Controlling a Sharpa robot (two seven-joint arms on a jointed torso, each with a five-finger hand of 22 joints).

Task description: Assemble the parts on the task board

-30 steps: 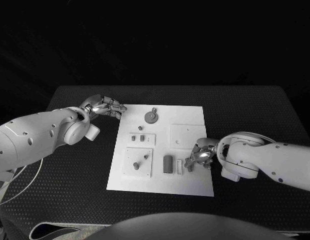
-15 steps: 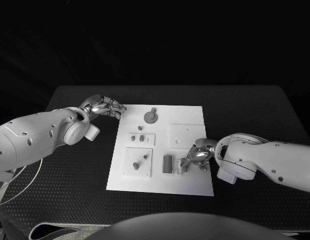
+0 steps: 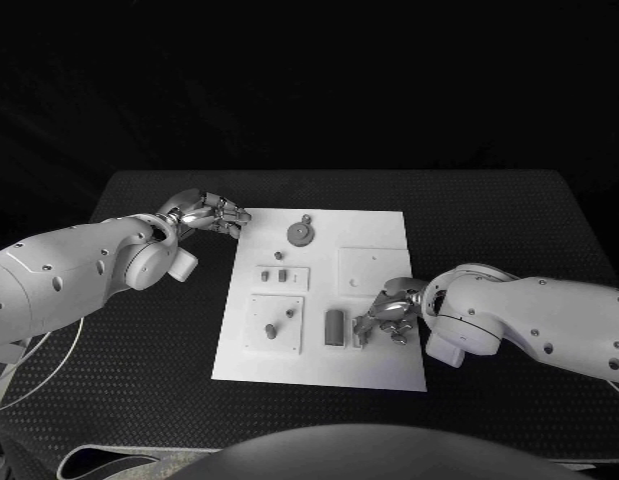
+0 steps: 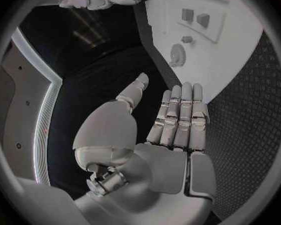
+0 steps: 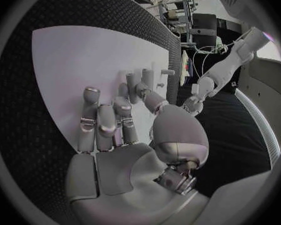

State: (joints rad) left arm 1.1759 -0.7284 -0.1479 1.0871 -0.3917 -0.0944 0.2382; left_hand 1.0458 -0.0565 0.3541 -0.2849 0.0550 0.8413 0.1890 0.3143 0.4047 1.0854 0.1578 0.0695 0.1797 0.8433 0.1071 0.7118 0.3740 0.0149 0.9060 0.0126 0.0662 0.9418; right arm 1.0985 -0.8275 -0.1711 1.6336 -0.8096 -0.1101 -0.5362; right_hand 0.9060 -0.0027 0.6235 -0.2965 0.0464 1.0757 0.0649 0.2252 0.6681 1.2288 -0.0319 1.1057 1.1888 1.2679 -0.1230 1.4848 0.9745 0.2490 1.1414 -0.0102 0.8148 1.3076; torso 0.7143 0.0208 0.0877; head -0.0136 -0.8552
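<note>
- White and flat, the task board (image 3: 381, 365) lies in the middle of the black table (image 3: 525, 230), its long side running away from me.
- My right hand (image 3: 391, 316) sits nearest, over the board's right edge beside the near parts; in the right wrist view my fingers (image 5: 106, 122) are curled partway in above the white surface, and I cannot tell whether they pinch anything.
- Just left of that hand a dark rounded part (image 3: 335, 326) lies in a shallow tray beside a pale strip.
- Further left, a square plate (image 3: 275, 323) on the board carries two small parts.
- Beyond it a smaller plate (image 3: 283, 277) holds two more pieces.
- A round disc part (image 3: 301, 233) lies near the board's far edge.
- My left hand (image 3: 211, 213) rests at the board's far left corner; its fingers (image 4: 181, 110) lie straight and together, thumb apart, grasping nothing.
</note>
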